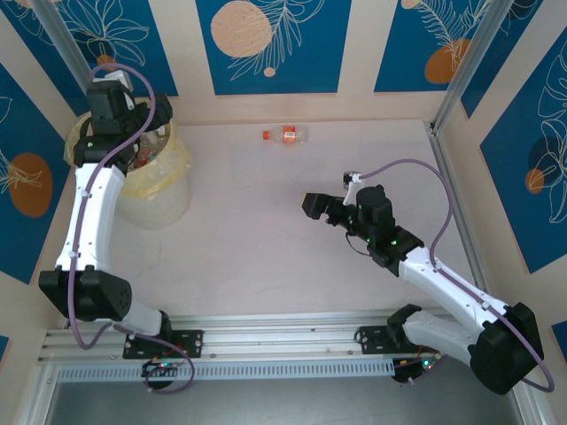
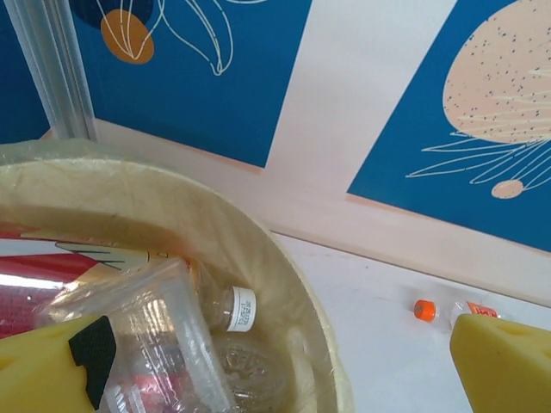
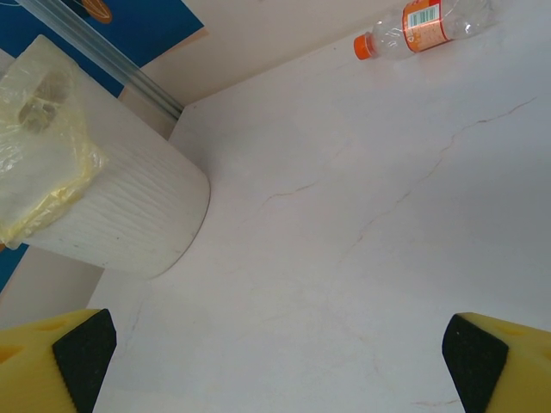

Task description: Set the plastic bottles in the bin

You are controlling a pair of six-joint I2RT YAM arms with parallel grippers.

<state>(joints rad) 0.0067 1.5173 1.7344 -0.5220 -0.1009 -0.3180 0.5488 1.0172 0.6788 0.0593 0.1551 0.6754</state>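
**Left gripper is hanging open above the bin; one bottle is lying on the table**

Your left arm is reaching to the far-left corner, and the left gripper (image 2: pixel 275 344) is hovering above the mouth of the bin (image 1: pixel 164 199). Its jaws are standing wide apart, one yellow finger (image 2: pixel 43 374) sitting at each lower corner of the left wrist view, and they are gripping nothing. Directly below them, inside the bin, you are looking at a heap of clear bottles (image 2: pixel 164 344). One of these, a white-capped bottle (image 2: pixel 237 310), is lying on its side against the inner wall with its cap pointing toward the rim. A red label (image 2: pixel 34 280) is showing at the left of the heap, though you cannot tell which bottle it belongs to. The clear bag (image 1: pixel 173 159) lining the bin is draping over its rim.

Your right gripper (image 3: pixel 275 331) is hanging above the middle of the table (image 1: pixel 266 239), pointing toward the left. Its jaws are also standing fully apart and are holding nothing; bare tabletop is showing between the fingers.

An orange-capped bottle (image 1: pixel 285 135) is lying on its side on the table, near the back wall (image 1: pixel 266 106). It is wearing an orange label, and its cap is pointing toward the bin. It is sitting well apart from both grippers and well to the right of the bin. In the left wrist view the right finger is hiding part of it.
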